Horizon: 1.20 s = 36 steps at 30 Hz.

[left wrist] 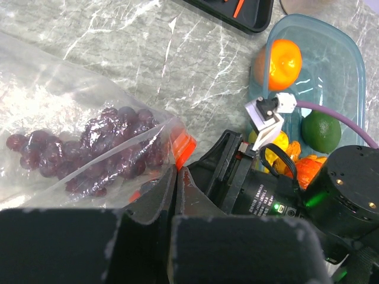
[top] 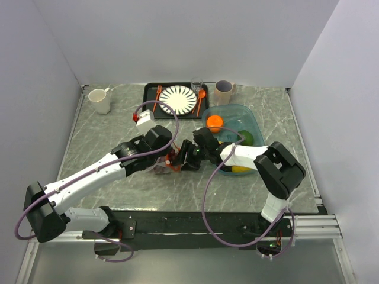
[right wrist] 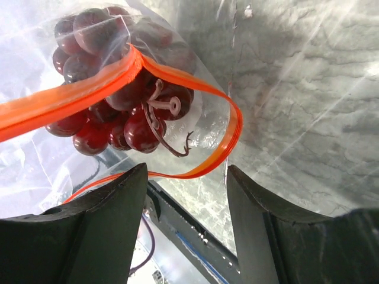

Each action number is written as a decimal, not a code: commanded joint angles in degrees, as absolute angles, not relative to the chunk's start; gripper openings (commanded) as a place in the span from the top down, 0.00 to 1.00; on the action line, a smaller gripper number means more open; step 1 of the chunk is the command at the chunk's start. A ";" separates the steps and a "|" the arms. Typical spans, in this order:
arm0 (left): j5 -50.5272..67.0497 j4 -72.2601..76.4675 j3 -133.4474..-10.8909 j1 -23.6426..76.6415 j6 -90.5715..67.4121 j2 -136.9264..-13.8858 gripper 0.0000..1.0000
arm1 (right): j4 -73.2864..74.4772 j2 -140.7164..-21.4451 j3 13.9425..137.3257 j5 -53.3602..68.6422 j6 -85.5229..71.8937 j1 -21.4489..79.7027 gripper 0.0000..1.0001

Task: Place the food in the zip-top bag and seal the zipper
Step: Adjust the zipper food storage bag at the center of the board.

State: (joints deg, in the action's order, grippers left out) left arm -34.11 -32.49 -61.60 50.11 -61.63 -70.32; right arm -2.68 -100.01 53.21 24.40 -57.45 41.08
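Observation:
The clear zip-top bag (left wrist: 53, 106) lies mid-table and holds a dark purple grape bunch (left wrist: 100, 148). It also shows in the top view (top: 161, 165). My left gripper (left wrist: 176, 170) is shut on the bag's mouth edge, right by the orange-red zipper (left wrist: 183, 148). My right gripper (right wrist: 186, 177) is open at the bag's gaping mouth, with the zipper (right wrist: 228, 139) looping just ahead of its fingers and the grapes (right wrist: 118, 106) beyond. The round orange (top: 214, 122), a green piece (top: 246, 138) and yellow pieces (left wrist: 277, 144) sit in the teal tub (top: 251, 118).
A black tray (top: 151, 89) at the back holds a striped plate (top: 177, 99), an orange fork and an orange spoon. A glass (top: 196, 84), a beige cup (top: 224, 92) and a white mug (top: 99, 100) stand along the back. The two grippers are close together.

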 commanded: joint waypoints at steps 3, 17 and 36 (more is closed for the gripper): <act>-34.54 -31.55 -62.14 50.01 -61.96 -68.64 0.99 | -2.64 -95.98 53.17 19.95 -58.36 40.96 0.37; -34.01 -31.03 -62.14 50.01 -61.88 -69.17 0.99 | -3.24 -94.92 51.69 19.85 -60.11 39.29 0.37; -33.58 -30.24 -63.28 50.01 -61.52 -69.44 0.99 | -12.21 -99.93 49.05 25.40 -67.58 42.19 0.39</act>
